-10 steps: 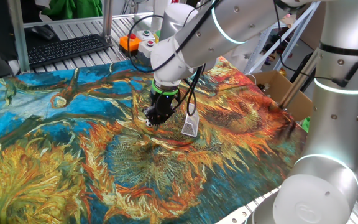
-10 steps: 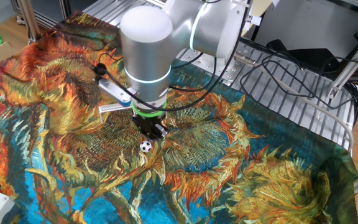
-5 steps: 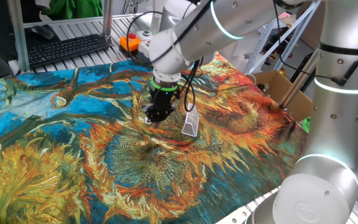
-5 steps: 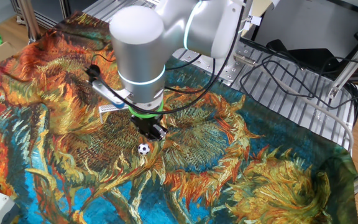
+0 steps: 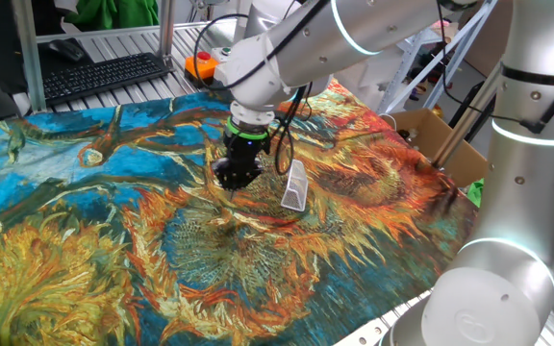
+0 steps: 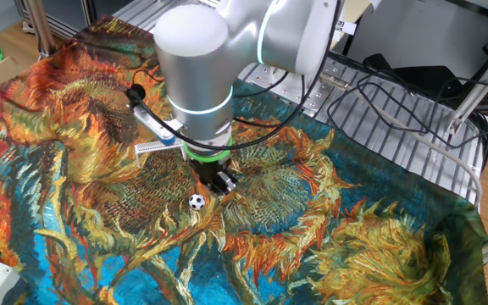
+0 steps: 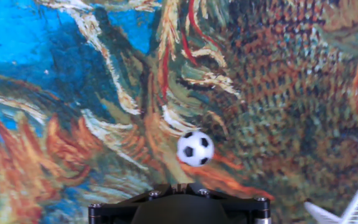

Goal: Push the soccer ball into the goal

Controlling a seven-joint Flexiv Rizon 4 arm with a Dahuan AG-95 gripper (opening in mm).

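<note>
No writing, label or number can be read anywhere.

Silver robot arm (image 5: pixel 354 29) with glowing teal rings at the joints, reaching in from above and bending down toward the table. Wrist (image 6: pixel 195 76) pointing almost straight down, with a green band just above the black gripper (image 5: pixel 236 177). Gripper (image 6: pixel 219 181) low, close to the surface, tilted slightly. Black cables looped along the wrist. Fingers too dark and small to tell whether together or apart. The black gripper base (image 7: pixel 179 204) visible in the hand view.
</note>
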